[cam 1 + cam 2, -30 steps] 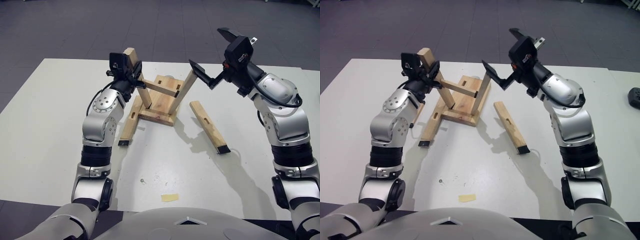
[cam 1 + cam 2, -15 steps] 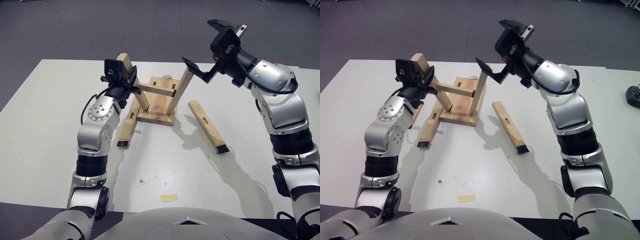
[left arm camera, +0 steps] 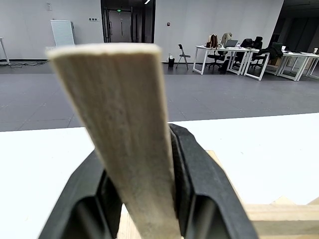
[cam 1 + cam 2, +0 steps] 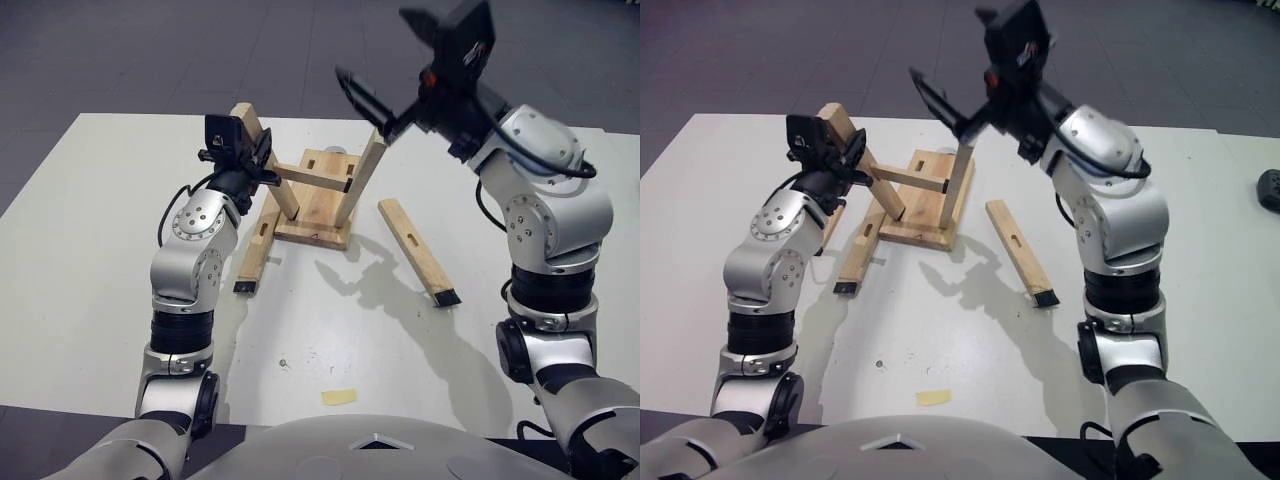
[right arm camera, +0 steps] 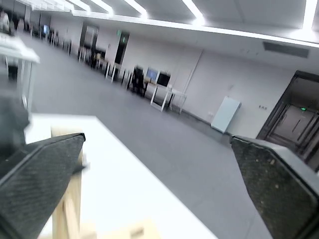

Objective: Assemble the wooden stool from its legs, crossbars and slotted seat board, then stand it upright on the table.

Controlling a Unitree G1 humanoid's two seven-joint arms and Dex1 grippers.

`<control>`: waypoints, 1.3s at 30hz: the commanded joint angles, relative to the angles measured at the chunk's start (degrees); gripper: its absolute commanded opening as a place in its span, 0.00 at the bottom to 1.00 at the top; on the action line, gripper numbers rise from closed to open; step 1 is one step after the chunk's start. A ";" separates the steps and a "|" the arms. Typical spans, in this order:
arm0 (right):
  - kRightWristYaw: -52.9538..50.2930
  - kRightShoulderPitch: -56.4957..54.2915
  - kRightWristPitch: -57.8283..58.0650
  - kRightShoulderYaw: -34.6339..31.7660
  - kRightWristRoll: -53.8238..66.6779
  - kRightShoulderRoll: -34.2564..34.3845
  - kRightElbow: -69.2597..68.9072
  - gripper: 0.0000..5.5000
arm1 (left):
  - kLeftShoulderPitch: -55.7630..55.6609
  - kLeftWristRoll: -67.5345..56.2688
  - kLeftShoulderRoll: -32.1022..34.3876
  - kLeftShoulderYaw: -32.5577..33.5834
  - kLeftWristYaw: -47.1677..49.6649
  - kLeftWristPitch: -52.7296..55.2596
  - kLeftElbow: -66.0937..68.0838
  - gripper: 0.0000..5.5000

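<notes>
— Toward the far middle of the table [image 4: 120,300], how far along with the stool?
— Partly built: seat board [image 4: 318,208] flat on the tabletop, 2 legs rising from it at a lean, 1 crossbar [image 4: 312,178] bridging them.
— And the left gripper [image 4: 252,150]?
— Clamped on the upper part of the left-hand leg [image 3: 124,149], above the crossbar. Black fingers [image 3: 199,194] pressed against both faces of the wood, seen close from the left wrist.
— What of the other standing leg [image 4: 362,185]?
— Leaning with its top toward the right arm.
— And the right gripper [image 4: 392,60]?
— Raised over the far side of the table, near that leg's top; touching or not, cannot tell. Jaws spread wide, nothing between them.
— Any loose parts?
— 2 more legs flat on the table, each slotted, each with a black cap at the near end. Just left of the seat board, beneath the left forearm, the loose leg on the left [image 4: 258,245]. Right of the board and apart from it, the loose leg on the right [image 4: 418,250].
— Anything else?
— Small scrap of yellow tape [image 4: 338,396] near the front edge, well apart from the wood.
</notes>
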 commanded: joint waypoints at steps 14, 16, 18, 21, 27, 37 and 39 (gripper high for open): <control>-16.08 -5.37 5.75 25.38 -18.92 11.62 1.90 0.98 | 8.10 1.58 -2.92 -1.43 2.79 7.55 -0.71 0.21; -17.18 -5.09 5.00 26.78 -23.05 10.58 3.67 0.98 | 7.99 1.55 -3.40 -1.59 3.13 7.64 -0.81 0.21; -17.50 -4.59 6.07 26.90 -25.52 10.08 4.60 0.98 | 7.91 1.56 -3.89 -1.70 3.45 7.72 -0.93 0.20; -16.86 -3.93 6.91 28.92 -29.48 8.43 5.96 0.98 | 8.16 1.48 -4.35 -1.51 3.92 7.95 -1.63 0.20; -14.84 -3.58 7.44 33.44 -36.52 6.74 7.73 0.98 | 8.55 1.44 -4.80 -1.05 4.34 8.17 -2.39 0.20; -5.81 -3.26 7.90 43.09 -47.09 3.20 10.72 0.98 | 8.29 1.09 -5.56 -0.65 4.88 8.39 -3.36 0.20; -6.53 -3.11 6.62 41.39 -47.91 3.83 10.95 0.98 | 8.27 1.11 -5.65 -0.60 4.81 8.42 -3.38 0.20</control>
